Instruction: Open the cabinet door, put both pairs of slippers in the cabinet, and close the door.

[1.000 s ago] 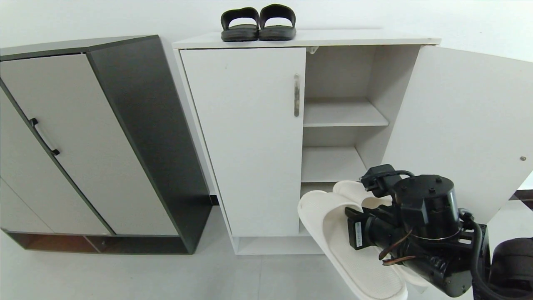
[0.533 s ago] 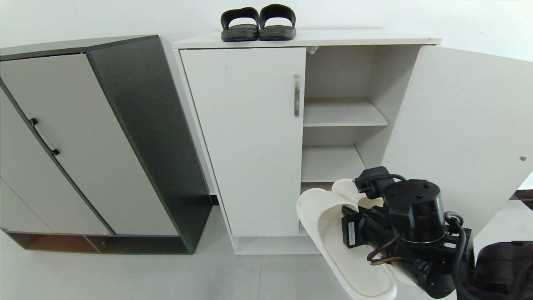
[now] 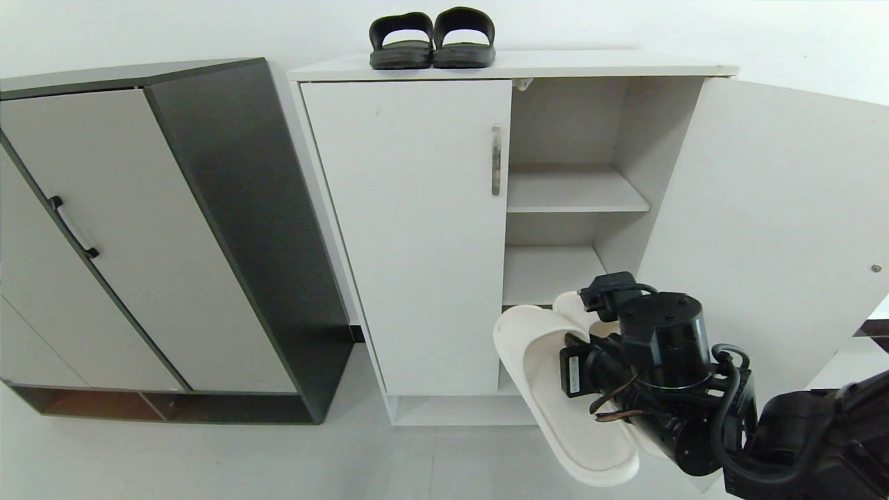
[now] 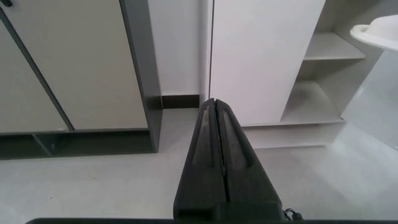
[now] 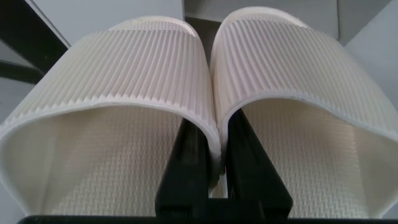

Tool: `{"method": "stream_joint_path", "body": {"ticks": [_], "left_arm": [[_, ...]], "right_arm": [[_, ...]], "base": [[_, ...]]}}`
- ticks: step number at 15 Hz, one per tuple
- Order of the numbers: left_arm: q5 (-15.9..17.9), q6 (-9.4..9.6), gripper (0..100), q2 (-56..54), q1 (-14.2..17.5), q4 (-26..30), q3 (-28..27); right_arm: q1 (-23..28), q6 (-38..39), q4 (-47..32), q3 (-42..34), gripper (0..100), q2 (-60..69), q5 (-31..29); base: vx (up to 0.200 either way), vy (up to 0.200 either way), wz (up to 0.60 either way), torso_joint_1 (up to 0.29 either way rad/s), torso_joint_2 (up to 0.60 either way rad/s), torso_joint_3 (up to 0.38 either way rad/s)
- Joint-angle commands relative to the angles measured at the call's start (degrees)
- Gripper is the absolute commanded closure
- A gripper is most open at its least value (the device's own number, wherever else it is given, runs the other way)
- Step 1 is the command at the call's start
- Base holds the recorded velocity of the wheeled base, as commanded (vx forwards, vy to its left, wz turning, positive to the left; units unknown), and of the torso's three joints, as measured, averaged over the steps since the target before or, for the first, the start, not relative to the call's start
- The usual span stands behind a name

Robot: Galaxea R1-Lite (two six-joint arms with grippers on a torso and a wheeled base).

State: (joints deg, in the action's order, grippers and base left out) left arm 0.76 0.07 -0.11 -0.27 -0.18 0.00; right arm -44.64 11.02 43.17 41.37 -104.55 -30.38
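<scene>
— Where do we see the white slippers (image 3: pixel 555 375)?

— We see them low in front of the white cabinet (image 3: pixel 406 236), before its open right half, side by side with their toes toward the opening. We cannot tell whether the toes have passed the cabinet's front edge.

— And what holds them?

— The right gripper (image 5: pixel 217 165). In its wrist view we see one finger inside each slipper, and the two inner side walls are pinched together between them. The straps (image 5: pixel 273 56) arch over the fingers.

— How does the cabinet stand?

— Its right door (image 3: pixel 764 229) is swung wide open, and its left door (image 3: pixel 410 236) is closed, with the handle (image 3: pixel 495 160) at its inner edge. Inside the open half we see an upper shelf (image 3: pixel 573 191) and a lower shelf (image 3: pixel 552 274), both bare.

— And the other pair?

— We find the black slippers (image 3: pixel 432 38) on top of the white cabinet, above the closed door, close together with their heels toward us.

— What about the left gripper (image 4: pixel 214 109)?

— Its fingers are pressed flat together with nothing between them. It hangs above the floor (image 4: pixel 124 180) in front of the white cabinet, pointing at the gap between that cabinet and the grey cabinet (image 3: pixel 139 229) on its left.
</scene>
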Motion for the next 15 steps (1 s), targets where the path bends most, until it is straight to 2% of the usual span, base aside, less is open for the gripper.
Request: {"method": "stream_joint_path", "body": {"ticks": [1,2,9,15], "left_arm": [[0.04,0.01,100,0.2,0.0,0.01,0.0],[0.04,0.01,100,0.2,0.0,0.01,0.0],[0.04,-0.25,100,0.11,0.0,0.01,0.0],[0.04,-0.34,100,0.2,0.0,0.01,0.0]], "right_arm": [[0.08,-0.03,-0.1,0.02,100,-0.22,-0.91],[0.08,-0.03,-0.1,0.02,100,-0.57,-1.61],[0.08,0.05,0.34,0.37,100,-2.59,-1.96],[0.26,-0.03,3.68,1.34,100,-6.11,-3.28]], "base": [[0.0,-0.2,0.0,0.002,0.0,-0.002],[0.0,-0.2,0.0,0.007,0.0,0.002],[0.0,0.0,0.0,0.0,0.0,0.0],[0.0,0.0,0.0,0.0,0.0,0.0]]}}
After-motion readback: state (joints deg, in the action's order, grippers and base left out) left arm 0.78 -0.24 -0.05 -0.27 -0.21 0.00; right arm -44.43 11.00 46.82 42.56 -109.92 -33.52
